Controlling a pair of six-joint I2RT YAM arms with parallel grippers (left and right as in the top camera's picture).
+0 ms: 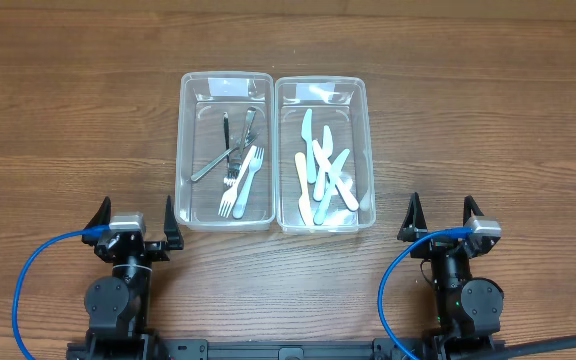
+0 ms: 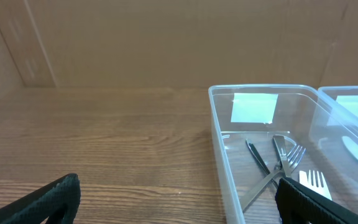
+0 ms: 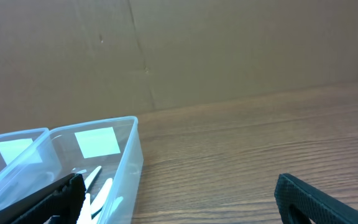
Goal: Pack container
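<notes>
Two clear plastic containers stand side by side at the table's middle. The left container (image 1: 183, 150) holds metal forks (image 1: 230, 160) and white and pale blue plastic forks (image 1: 240, 185); it also shows in the left wrist view (image 2: 219, 143) with the metal forks (image 2: 272, 165). The right container (image 1: 368, 150) holds several white and pale blue plastic knives (image 1: 323, 170); it shows in the right wrist view (image 3: 126, 155). My left gripper (image 1: 135, 222) is open and empty near the left container's front left corner. My right gripper (image 1: 441, 217) is open and empty to the right of the right container's front corner.
Both arm bases sit at the table's front edge with blue cables (image 1: 28, 280). A brown cardboard wall (image 2: 166, 43) stands behind the table. Bare wooden tabletop (image 1: 68, 120) lies on both sides of the containers.
</notes>
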